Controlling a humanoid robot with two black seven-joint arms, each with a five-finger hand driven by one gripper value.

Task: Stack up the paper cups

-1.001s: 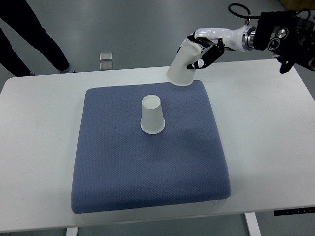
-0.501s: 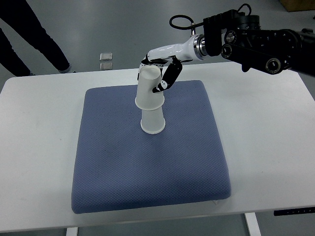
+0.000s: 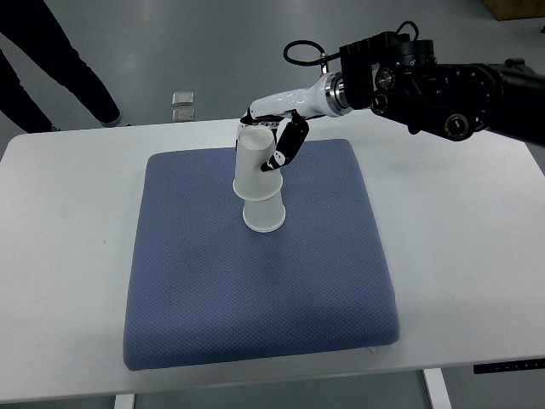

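Two white paper cups stand upside down over the middle of the blue pad (image 3: 255, 281). The lower cup (image 3: 263, 216) rests on the pad, only its wide rim end showing. The upper cup (image 3: 257, 164) sits over it, slightly tilted, covering its top. My right hand (image 3: 271, 141) comes in from the upper right and is shut on the upper cup near its closed end, with white and black fingers (image 3: 285, 145) wrapped around its side. The left arm is out of view.
The pad lies on a white table (image 3: 460, 256). A person's dark-trousered legs (image 3: 51, 64) stand beyond the table's far left corner. A small pale object (image 3: 182, 97) lies on the floor behind the table.
My right hand carried the upper cup from the pad's far right corner leftward over the standing cup, then lowered it a little further onto that cup.
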